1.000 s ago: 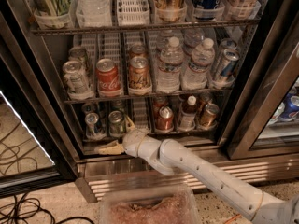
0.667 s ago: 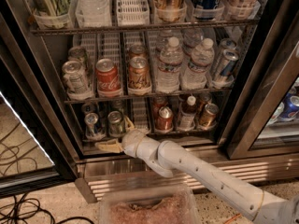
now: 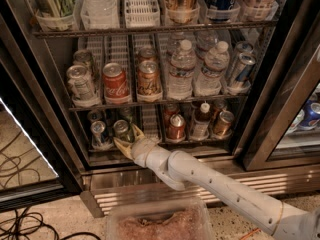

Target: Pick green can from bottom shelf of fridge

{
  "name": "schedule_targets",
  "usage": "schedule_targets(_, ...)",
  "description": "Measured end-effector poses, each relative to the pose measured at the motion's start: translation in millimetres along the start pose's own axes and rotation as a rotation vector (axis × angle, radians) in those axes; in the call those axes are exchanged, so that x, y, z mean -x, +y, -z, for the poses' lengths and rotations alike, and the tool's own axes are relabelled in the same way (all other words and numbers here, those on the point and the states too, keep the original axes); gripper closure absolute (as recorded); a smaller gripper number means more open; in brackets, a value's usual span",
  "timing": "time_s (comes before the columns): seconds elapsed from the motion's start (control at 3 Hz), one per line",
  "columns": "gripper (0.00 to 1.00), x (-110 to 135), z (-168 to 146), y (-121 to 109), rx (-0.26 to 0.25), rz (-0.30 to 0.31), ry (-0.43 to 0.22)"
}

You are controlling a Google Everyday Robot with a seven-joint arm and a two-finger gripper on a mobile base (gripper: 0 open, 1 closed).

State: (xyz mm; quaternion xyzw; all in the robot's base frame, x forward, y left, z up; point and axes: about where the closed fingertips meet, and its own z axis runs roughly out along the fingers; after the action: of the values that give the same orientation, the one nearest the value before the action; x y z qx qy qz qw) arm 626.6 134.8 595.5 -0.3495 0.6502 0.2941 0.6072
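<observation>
The fridge (image 3: 46, 98) stands open in the camera view. Its bottom shelf (image 3: 196, 142) holds the green can (image 3: 121, 129) in the second lane from the left, next to a blue-and-silver can (image 3: 98, 132). My gripper (image 3: 125, 135) is at the shelf's front rail, right at the green can. It is open, with one finger (image 3: 119, 145) low on the can's left and the other (image 3: 136, 131) on its right. My white arm (image 3: 215, 184) reaches in from the lower right, across the steel base grille (image 3: 120, 196).
Copper-red cans (image 3: 176, 127) and a brown bottle (image 3: 201, 120) stand further right on the same shelf. The tier above holds a Coca-Cola can (image 3: 115, 82) and water bottles (image 3: 181, 70). A clear bin (image 3: 160, 223) lies on the floor below. Cables (image 3: 20, 224) lie at the left.
My gripper has moved a little forward to the green can. The green can has tipped slightly; the other cans have not moved.
</observation>
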Motion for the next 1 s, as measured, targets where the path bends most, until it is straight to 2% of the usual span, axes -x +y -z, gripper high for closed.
schedule_targets(0.33, 0.87, 1, -1, -5, 0.0, 0.0, 0.0)
schedule_targets(0.67, 1.0, 2, -1, -6, 0.0, 0.0, 0.0)
schedule_targets(1.0, 1.0, 13, 4, -5, 0.006, 0.018, -0.011)
